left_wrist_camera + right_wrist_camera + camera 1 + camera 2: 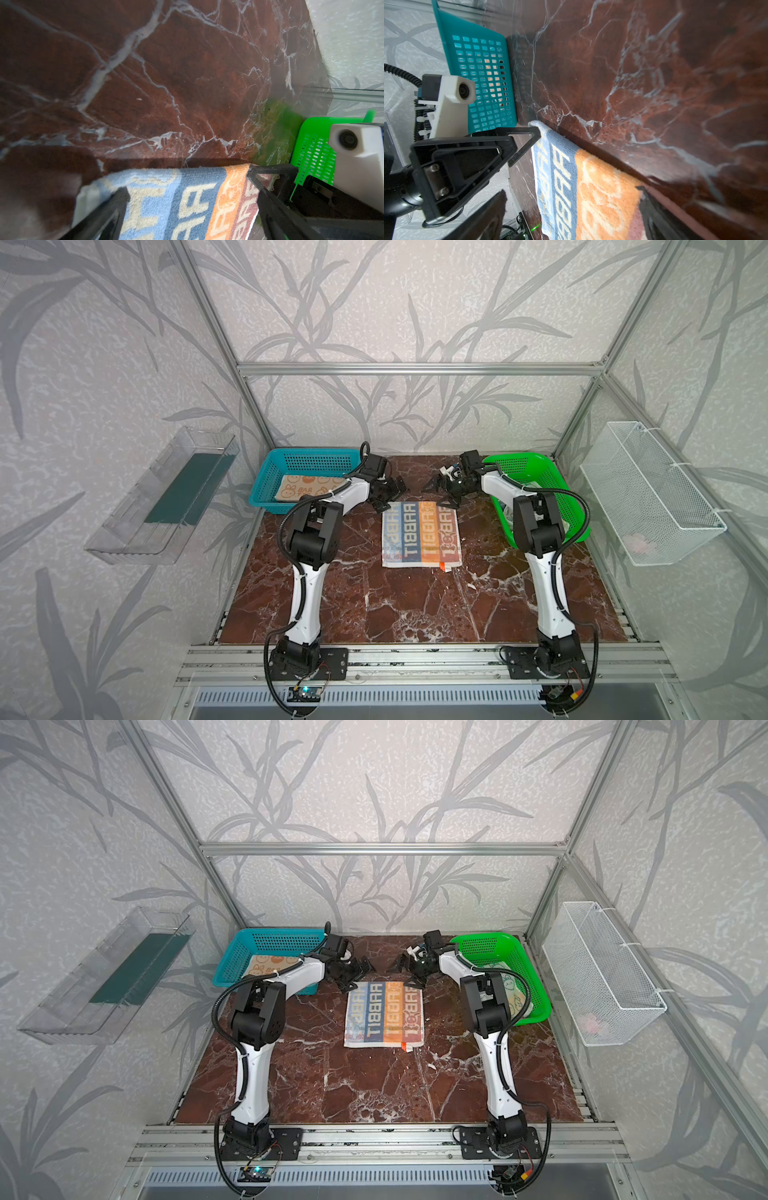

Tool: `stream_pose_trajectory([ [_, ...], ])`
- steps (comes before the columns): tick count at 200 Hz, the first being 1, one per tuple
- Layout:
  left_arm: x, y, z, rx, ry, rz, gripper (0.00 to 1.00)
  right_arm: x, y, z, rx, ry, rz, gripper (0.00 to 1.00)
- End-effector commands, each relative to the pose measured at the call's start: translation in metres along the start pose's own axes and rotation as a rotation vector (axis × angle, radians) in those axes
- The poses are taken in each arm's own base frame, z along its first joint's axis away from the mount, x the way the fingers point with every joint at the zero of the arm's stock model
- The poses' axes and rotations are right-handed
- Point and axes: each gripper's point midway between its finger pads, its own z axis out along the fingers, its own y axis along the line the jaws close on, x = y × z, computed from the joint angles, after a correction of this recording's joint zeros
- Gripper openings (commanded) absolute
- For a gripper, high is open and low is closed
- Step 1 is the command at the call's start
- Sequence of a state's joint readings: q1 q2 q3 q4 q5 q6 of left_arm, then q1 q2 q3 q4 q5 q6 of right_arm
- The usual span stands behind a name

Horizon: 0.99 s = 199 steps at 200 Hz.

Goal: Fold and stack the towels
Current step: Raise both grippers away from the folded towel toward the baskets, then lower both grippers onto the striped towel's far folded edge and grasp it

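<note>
The red marble surface (374,605) carries the blue basket (262,481) with a peach bunny towel (307,488) just beside the left fingers (112,209), then the striped RABBIT towel (420,537) lying flat, two corners under the left fingers and right fingers (654,209), both spread wide and empty.

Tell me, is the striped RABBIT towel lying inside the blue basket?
No, the striped towel lies flat on the marble table, outside the blue basket, which holds a peach towel.
</note>
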State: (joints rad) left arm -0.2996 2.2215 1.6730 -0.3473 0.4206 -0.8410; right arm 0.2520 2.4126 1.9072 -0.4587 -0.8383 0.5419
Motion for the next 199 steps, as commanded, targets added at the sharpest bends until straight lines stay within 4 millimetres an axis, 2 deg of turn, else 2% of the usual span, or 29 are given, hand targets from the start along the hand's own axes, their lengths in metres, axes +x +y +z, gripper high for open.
stream_pose_trajectory([
  [1,0.004,0.023,0.011,-0.055,0.01,0.004,0.99,0.003,-0.034,-0.002,0.054,0.01,0.024,0.99],
  [22,0.009,0.028,0.012,-0.068,0.019,0.014,0.99,0.004,-0.039,-0.012,0.075,0.008,0.016,0.99],
  [39,0.009,0.025,0.011,-0.054,0.022,0.028,0.99,0.002,-0.029,-0.023,0.073,0.003,-0.031,0.99],
  [65,0.006,0.003,0.002,-0.023,0.018,0.092,0.99,-0.004,-0.001,-0.048,0.092,-0.041,-0.142,0.99],
  [88,-0.002,-0.019,-0.018,-0.032,-0.014,0.193,0.99,-0.007,0.011,-0.071,0.176,-0.074,-0.227,0.99],
  [110,-0.01,-0.032,-0.041,-0.072,-0.054,0.291,0.99,-0.006,0.001,-0.08,0.277,-0.063,-0.256,0.99],
  [142,-0.015,-0.038,-0.066,-0.135,-0.114,0.399,0.99,-0.001,-0.02,-0.078,0.383,-0.026,-0.274,0.99],
  [173,-0.011,-0.037,-0.078,-0.225,-0.162,0.52,0.99,0.003,-0.039,-0.074,0.505,0.021,-0.331,1.0],
  [199,-0.008,-0.035,-0.083,-0.299,-0.218,0.609,0.99,0.003,-0.046,-0.068,0.557,0.043,-0.375,0.91],
])
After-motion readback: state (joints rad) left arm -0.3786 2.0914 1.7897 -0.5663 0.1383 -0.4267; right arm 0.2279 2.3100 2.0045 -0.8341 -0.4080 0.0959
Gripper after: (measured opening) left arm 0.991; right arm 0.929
